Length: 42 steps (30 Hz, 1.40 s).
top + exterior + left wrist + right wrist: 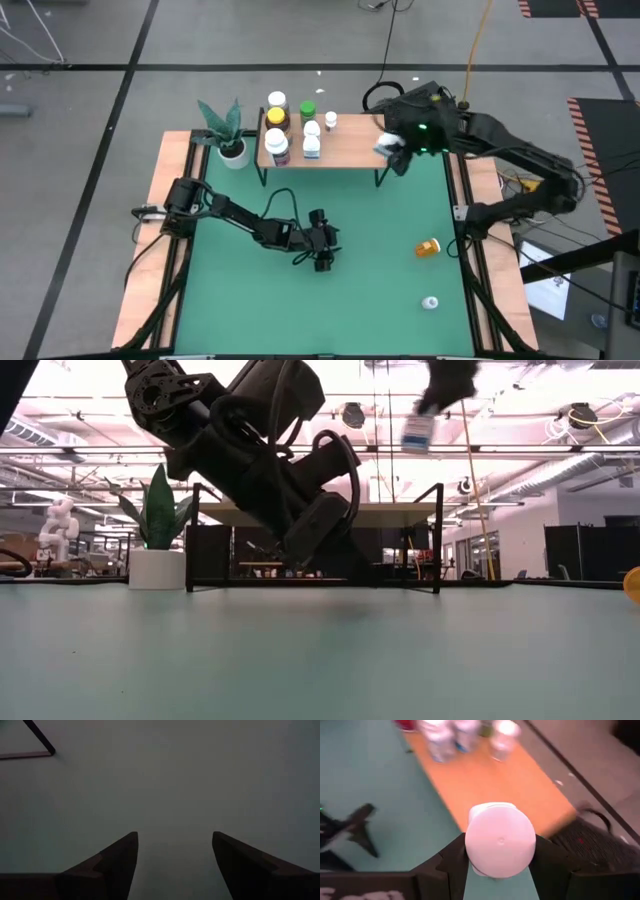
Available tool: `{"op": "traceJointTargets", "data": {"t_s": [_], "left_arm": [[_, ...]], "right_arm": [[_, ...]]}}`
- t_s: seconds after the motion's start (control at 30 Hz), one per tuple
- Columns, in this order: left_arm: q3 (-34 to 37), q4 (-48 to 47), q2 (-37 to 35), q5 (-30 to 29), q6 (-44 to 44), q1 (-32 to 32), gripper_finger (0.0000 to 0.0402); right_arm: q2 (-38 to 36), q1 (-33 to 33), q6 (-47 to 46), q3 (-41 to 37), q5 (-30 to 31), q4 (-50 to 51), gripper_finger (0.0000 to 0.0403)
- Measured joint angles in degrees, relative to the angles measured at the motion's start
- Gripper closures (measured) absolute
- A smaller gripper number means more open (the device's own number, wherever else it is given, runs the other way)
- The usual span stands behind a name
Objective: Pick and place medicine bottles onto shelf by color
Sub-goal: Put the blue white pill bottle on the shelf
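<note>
Clamped in my right gripper (500, 862), jaws pinching it, a white bottle (500, 840) hangs at the shelf's (350, 150) right edge, upper centre. Released short, I judge it falls; left gripper (322, 262) idles spread mid-desk.

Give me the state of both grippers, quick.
Left gripper: open, holding nothing, low over the green table.
Right gripper: shut on a white-capped bottle, raised at the shelf's right end.

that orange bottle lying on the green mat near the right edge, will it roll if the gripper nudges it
Probably. The orange bottle lies on its side on the flat mat, so a sideways nudge would likely roll it. It looks small, likely light, and its round body may slip between closing fingers.
</note>
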<state>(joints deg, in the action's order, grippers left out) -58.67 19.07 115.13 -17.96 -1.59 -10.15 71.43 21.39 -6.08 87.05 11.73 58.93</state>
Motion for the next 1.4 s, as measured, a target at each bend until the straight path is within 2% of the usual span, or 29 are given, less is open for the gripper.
{"op": "traceJointTargets", "data": {"t_s": [0.1,0.3,0.4,0.53,0.87,1.07,1.4], "left_arm": [[0.0,0.82,0.02,0.0,0.48,0.13,0.0144],[0.0,0.13,0.02,0.0,1.08,0.81,0.0144],[0.0,-1.06,0.02,0.0,1.06,0.86,0.0144],[0.0,-1.88,0.02,0.0,0.88,0.81,0.0144],[0.0,-2.66,0.02,0.0,0.66,0.81,0.0144],[0.0,-2.45,0.02,0.0,0.68,0.81,0.0144],[0.0,-2.32,0.02,0.0,0.68,0.81,0.0144]], "right_arm": [[7.21,-1.19,4.01,6.62,-4.13,-1.05,0.0237],[20.51,-1.08,13.34,19.35,-4.39,0.51,0.0237],[25.12,0.01,17.36,22.77,-4.37,0.93,0.0237],[29.35,1.34,22.2,23.36,-4.42,0.64,0.0235],[34.52,4.9,29.17,23.36,-4.65,-2.59,0.0233],[34.61,6.47,29.24,23.36,-12.7,-4.77,0.0232],[35.98,6.79,28.56,23.27,-13.48,-7.23,0.0232]]}}
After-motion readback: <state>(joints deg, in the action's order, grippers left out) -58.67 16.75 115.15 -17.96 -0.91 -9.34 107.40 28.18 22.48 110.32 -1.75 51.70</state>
